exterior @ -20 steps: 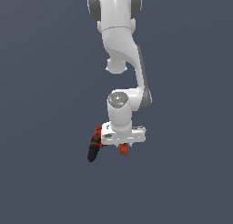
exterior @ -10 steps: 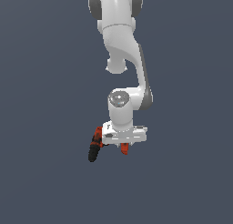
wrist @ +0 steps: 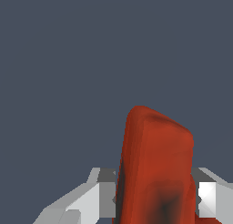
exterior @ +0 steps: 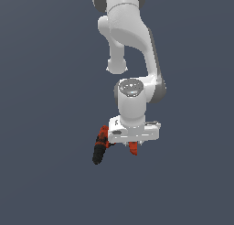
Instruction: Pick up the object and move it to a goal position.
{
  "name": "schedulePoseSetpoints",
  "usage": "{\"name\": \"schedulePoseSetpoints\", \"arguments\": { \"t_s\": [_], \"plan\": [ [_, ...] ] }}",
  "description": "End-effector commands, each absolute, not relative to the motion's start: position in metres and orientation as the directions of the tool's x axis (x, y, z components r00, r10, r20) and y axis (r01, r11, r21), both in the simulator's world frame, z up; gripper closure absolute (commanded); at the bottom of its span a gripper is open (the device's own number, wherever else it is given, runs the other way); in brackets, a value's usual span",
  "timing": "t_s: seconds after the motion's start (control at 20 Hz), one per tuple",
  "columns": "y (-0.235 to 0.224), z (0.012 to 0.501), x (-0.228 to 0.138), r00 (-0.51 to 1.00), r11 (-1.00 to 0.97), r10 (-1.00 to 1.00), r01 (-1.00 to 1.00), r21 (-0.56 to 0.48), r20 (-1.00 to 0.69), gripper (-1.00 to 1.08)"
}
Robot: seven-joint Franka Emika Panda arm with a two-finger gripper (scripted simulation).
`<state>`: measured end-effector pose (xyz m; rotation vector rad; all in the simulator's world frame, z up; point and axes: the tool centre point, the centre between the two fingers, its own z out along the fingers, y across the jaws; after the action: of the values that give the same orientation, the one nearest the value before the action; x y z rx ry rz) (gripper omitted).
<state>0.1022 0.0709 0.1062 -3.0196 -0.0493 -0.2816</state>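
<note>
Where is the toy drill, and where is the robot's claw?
toy drill (exterior: 98,152): exterior view, on its black chuck end.
toy drill (wrist: 157,164): wrist view, on its orange-red body.
claw (exterior: 133,145): exterior view, between the fingertips, shut on the drill.

Exterior view: set well back from me, facing my white arm (exterior: 132,59) from the front, high up and looking down, the whole lower arm in frame against plain grey. Wrist view: mounted on my wrist, looking along my light grey gripper (wrist: 154,198), very near. Shared by both views: the small orange-red toy drill with black chuck end (exterior: 101,144) (wrist: 157,168) and my gripper (exterior: 130,146).
</note>
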Motion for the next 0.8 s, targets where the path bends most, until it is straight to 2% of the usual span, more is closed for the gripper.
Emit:
{"name": "schedulePoseSetpoints", "arguments": {
  "t_s": [0.0, 0.45, 0.75],
  "plan": [
    [0.081, 0.135, 0.111, 0.980, -0.994, 0.022, 0.043, -0.104, 0.195, 1.08],
    [0.117, 0.220, 0.136, 0.980, -0.994, 0.022, 0.043, -0.104, 0.196, 1.08],
    [0.133, 0.256, 0.147, 0.980, -0.994, 0.022, 0.043, -0.104, 0.196, 1.08]
  ]
}}
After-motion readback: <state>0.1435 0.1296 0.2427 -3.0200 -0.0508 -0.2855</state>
